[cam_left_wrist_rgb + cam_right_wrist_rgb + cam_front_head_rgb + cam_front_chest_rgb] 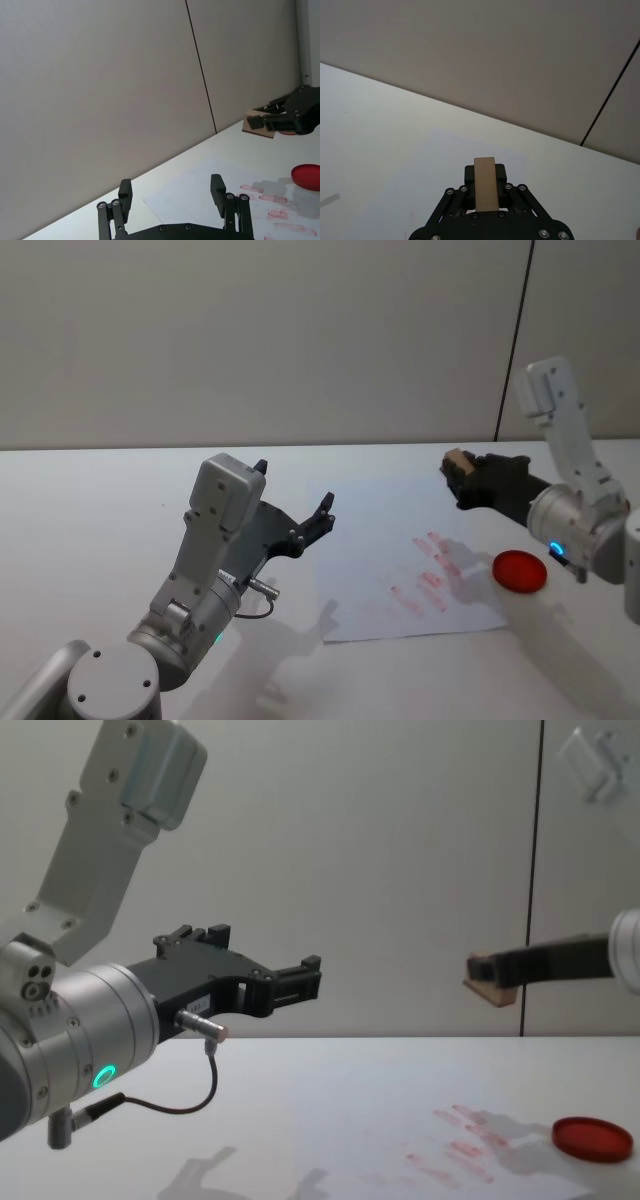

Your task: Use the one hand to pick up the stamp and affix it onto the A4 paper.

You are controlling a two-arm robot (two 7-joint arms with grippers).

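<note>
The right gripper [462,472] clamps the stamp [455,459] in the air at one o'clock from the A4 paper [400,570], the stamp's face hidden. The left gripper [295,502] hangs at nine o'clock, jaws wide.

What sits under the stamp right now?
The stamp, held in the right tool, hangs in the air above the far right part of the A4 paper. Its underside faces away, so ink there cannot be seen.

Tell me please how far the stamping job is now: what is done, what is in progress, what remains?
Done: the right hand is shut on the stamp, which is lifted off the table. In progress: it holds the stamp in the air above the far right part of the A4 paper, beyond the red ink pad. Left: lower it and press onto the paper, which already bears red marks. The left hand hangs open, idle.
</note>
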